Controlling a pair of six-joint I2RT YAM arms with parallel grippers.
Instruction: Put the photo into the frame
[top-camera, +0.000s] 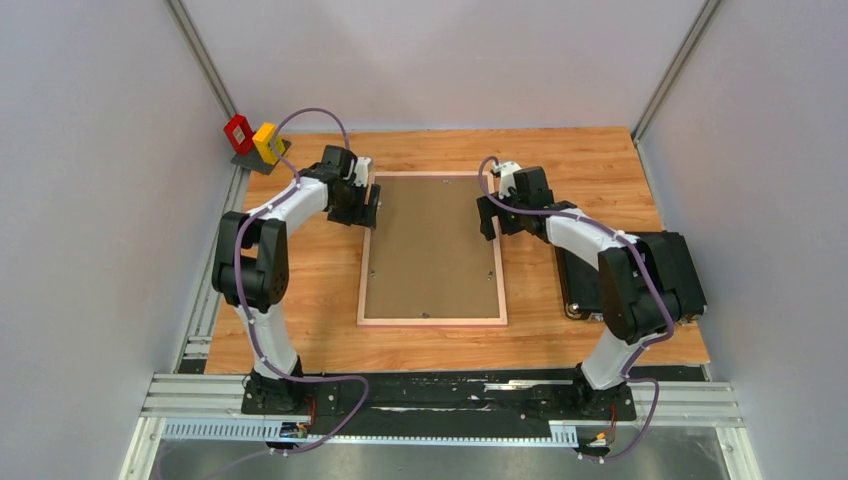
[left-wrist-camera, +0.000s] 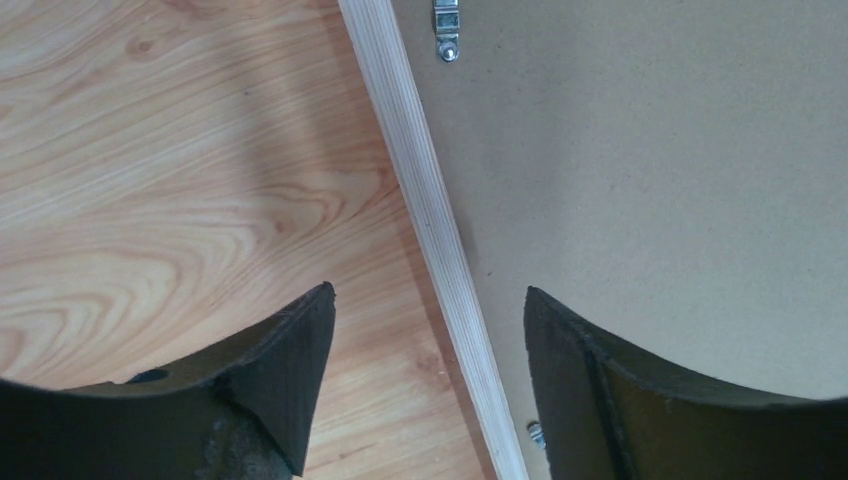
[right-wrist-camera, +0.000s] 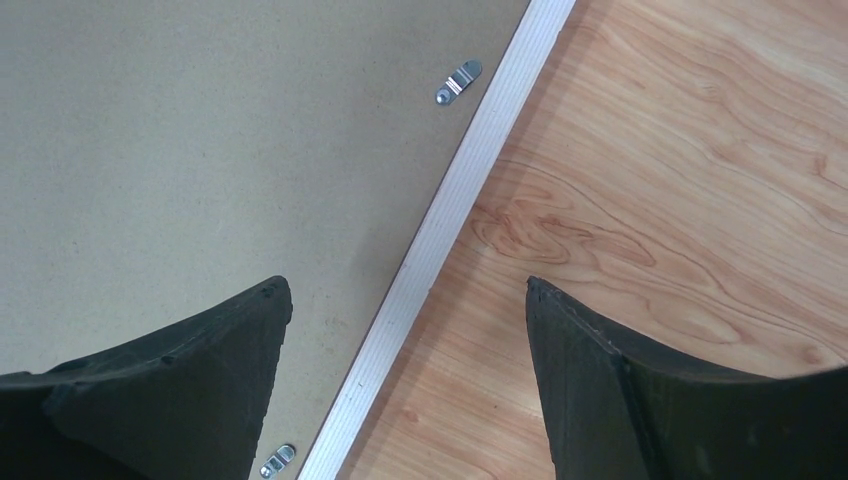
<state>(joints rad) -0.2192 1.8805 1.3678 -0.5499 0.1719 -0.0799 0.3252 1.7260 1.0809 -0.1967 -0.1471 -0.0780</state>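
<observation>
The frame (top-camera: 432, 322) lies back side up in the middle of the table, with its light wood border showing. The plain brown backing board (top-camera: 432, 245) fills it. The photo is not in view. My left gripper (top-camera: 368, 205) is open and straddles the frame's left border (left-wrist-camera: 430, 200) near the far corner, one finger over the table and one over the board. My right gripper (top-camera: 488, 215) is open and straddles the right border (right-wrist-camera: 470, 160) in the same way. Small metal clips (left-wrist-camera: 447, 25) (right-wrist-camera: 458, 82) sit along the board's edges.
A black case (top-camera: 585, 285) lies on the table at the right, partly under my right arm. A red block (top-camera: 238, 133) and a yellow block (top-camera: 266, 142) stand at the far left corner. Grey walls close in both sides.
</observation>
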